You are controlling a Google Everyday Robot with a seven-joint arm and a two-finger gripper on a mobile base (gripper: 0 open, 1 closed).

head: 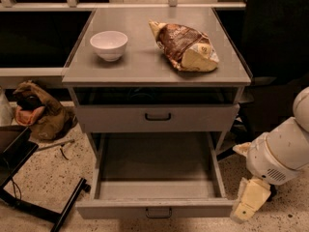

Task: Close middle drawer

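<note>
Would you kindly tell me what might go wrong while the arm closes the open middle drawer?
The tool sits low at the right of the middle drawer, off its centre handle; pushing from that corner may skew the tray and jam it. A hard shove could also jolt the cabinet and shift the white bowl and the snack bag on top.

Middle drawer (pixel 116 208) grey w/ dark handle. Bench (pixel 145 66) grey too. Bowl (pixel 109 44) white. Bag (pixel 186 47) brown & cream. Floor (pixel 43 178) speckled. Pincer (pixel 243 210) cream, at 4 o'clock.
</note>
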